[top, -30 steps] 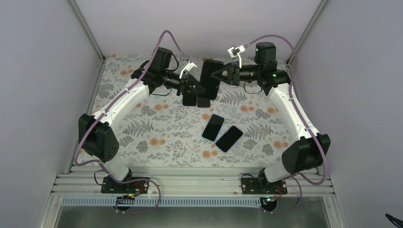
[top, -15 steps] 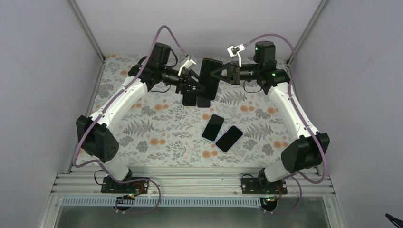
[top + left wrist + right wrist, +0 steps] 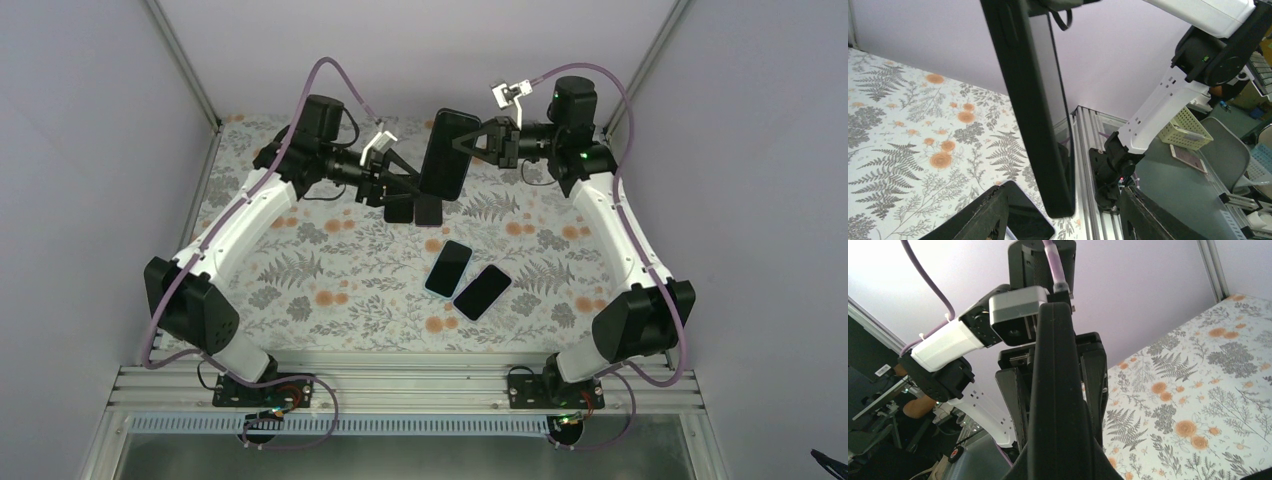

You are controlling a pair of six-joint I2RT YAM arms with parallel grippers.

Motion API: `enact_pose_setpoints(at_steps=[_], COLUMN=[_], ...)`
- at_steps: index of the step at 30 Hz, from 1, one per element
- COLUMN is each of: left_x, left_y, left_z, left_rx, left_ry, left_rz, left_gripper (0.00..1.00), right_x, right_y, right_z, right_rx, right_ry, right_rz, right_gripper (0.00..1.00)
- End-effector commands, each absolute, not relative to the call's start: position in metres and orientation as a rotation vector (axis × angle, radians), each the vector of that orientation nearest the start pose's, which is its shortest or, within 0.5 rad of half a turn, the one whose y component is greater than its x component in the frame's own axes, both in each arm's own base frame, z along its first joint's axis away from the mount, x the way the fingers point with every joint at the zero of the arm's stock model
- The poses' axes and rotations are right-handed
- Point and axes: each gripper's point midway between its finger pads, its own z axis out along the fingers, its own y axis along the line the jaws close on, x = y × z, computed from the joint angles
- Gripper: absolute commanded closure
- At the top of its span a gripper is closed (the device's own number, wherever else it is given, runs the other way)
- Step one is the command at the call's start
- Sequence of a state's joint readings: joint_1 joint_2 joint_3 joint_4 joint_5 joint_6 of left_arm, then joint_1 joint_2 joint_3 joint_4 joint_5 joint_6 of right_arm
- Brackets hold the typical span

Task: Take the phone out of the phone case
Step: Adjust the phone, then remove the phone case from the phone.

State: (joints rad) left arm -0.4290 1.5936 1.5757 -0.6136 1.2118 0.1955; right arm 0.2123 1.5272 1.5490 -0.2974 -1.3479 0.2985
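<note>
Black rectangular phone case (image 3: 443, 150), with the glossy black phone (image 3: 1050, 85) seated inside, is clenched in the right gripper (image 3: 466, 146) above the floral table's (image 3: 330, 275) far edge. The left gripper (image 3: 418, 186) has its fingers spread.

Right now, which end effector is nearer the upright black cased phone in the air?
Right. The right end effector grips the black cased phone from its right side. The left end effector is open, fingers either side of its lower end, not touching.

Plain pale lilac walls (image 3: 420, 50) close the table on its left, far and right sides. The table (image 3: 330, 290) carries a white cloth printed with grey ferns and orange flowers. A silver aluminium rail (image 3: 400, 385) runs along the near edge. Outside it, a pale yellow perforated basket (image 3: 1184, 131) is near a grey chair (image 3: 1223, 150).
</note>
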Motion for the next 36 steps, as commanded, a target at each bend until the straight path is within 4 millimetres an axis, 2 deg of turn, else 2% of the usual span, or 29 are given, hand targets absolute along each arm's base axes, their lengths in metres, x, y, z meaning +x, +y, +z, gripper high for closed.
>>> enact_pose_setpoints(at_steps=[1,16,25,36], left_x=[0.264,0.279,0.292,0.304], left_y=[-0.300,-0.303,-0.298,-0.294], left_z=[0.369,0.362,0.353,0.344], left_rx=[1.284,1.223,1.171,1.127], left_ry=[1.529,1.597,1.652,1.698], left_rz=[-1.447,-1.403,-1.356,-1.308], left_gripper=[0.44,0.56,0.62,0.64], right_x=[0.301,0.290,0.283,0.272], right_y=[0.237,0.235,0.234,0.234], right_z=[0.437,0.439,0.443,0.446], right_rx=[-1.004,-1.027,-1.053,-1.098], right_ry=[1.569,1.551,1.532,1.507], right_rz=[1.603,1.628,1.641,1.666], right_gripper=[0.96,0.96,0.96,0.96])
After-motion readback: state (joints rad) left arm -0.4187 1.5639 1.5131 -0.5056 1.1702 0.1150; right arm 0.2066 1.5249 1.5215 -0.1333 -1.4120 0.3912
